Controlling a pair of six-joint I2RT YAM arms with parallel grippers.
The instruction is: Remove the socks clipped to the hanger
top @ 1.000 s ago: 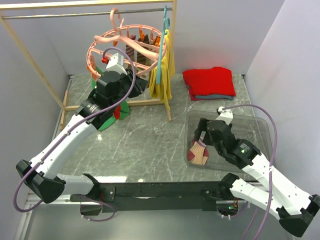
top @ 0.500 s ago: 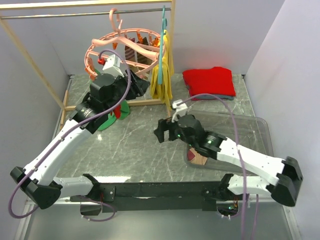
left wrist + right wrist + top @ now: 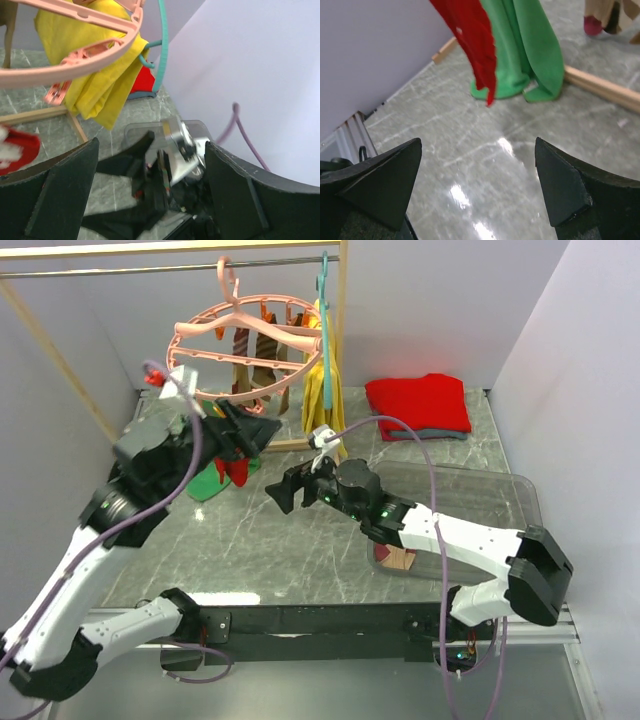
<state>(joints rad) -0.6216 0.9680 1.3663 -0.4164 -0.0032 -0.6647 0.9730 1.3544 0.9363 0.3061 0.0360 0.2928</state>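
The pink ring hanger [image 3: 205, 332] hangs by its hook from the rail, with brown striped socks [image 3: 264, 371] clipped at its far side. Under it a red sock [image 3: 233, 469] hangs against a green cloth [image 3: 206, 485]. My left gripper [image 3: 256, 429] is open and empty just below the ring's near rim; its view shows the ring [image 3: 60, 74] overhead and the right arm between its fingers. My right gripper [image 3: 284, 490] is open and empty well above the table, facing the red sock [image 3: 468, 39]. A striped sock [image 3: 400, 558] lies in the clear tray [image 3: 520, 502].
A yellow cloth [image 3: 322, 390] on a thin teal hanger [image 3: 325, 315] hangs beside the ring. A folded red garment [image 3: 418, 403] lies at the back right. The wooden rack's base bar [image 3: 605, 88] runs behind the green cloth [image 3: 522, 55].
My left gripper opened and drew back from the ring, which swung slightly left. My right arm left the tray and swept left across the table toward the red sock.
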